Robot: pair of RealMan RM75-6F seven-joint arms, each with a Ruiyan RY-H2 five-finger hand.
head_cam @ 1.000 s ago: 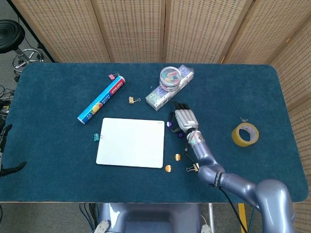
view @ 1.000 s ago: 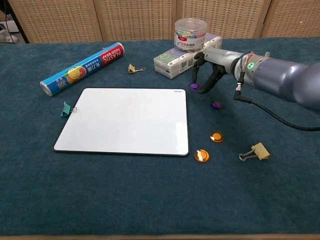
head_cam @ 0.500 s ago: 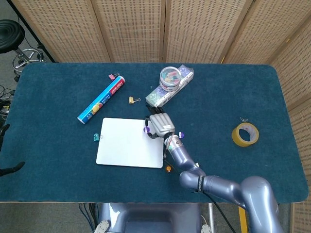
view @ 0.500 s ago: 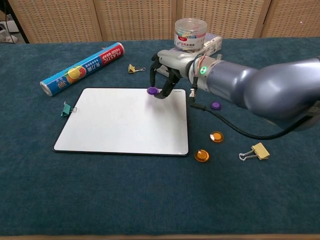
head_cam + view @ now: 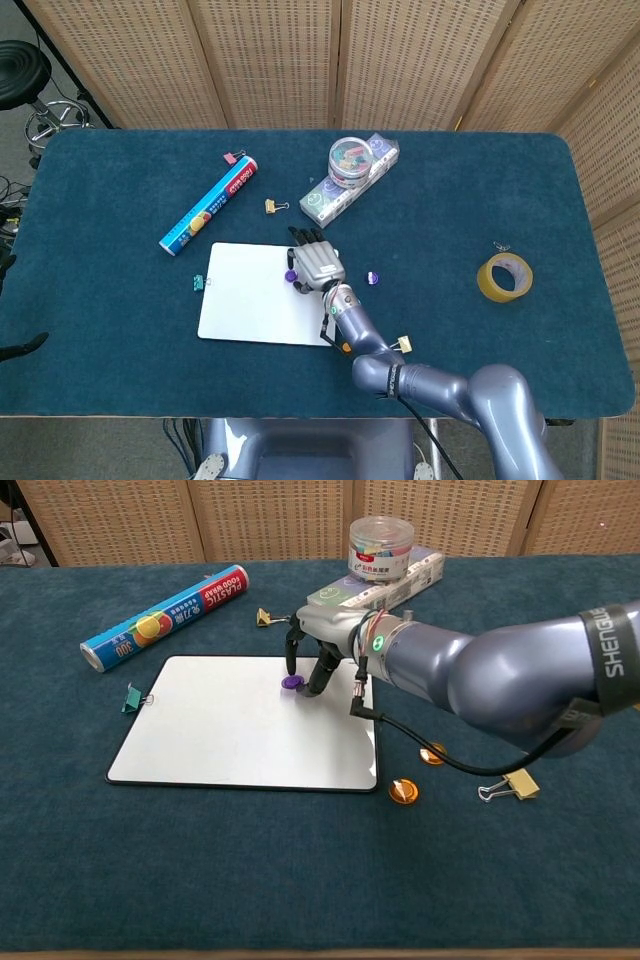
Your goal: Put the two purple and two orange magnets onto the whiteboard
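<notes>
Since half a second ago, the right hand (image 5: 318, 652) has been carrying the round purple magnet (image 5: 291, 682) further left over the flat white rectangular whiteboard (image 5: 230, 725), and the magnet is now sitting low at the board's upper right area, seemingly touching the surface. The hand's dark fingers (image 5: 322, 672) are still pinching the magnet from either side, pointing down.

Going from left to right, a blue cylindrical roll of plastic wrap (image 5: 165, 618) is lying at an angle on the dark blue tabletop (image 5: 300, 880), and a small green binder clip (image 5: 133, 699) is sitting just beside the whiteboard's left edge. A gold binder clip (image 5: 266, 617) is resting above the board. A second purple magnet (image 5: 373, 278) is lying on the cloth to the right of the board in the head view. Two round orange magnets are waiting near the board's lower right corner: one (image 5: 403, 791) just beside it, the other (image 5: 432, 754) partly hidden behind the arm's black cable. Another gold binder clip (image 5: 513, 783) is lying further right. A roll of yellow tape (image 5: 504, 276) is sitting far right.

The left hand is only partly showing, at the far left edge of the head view.
</notes>
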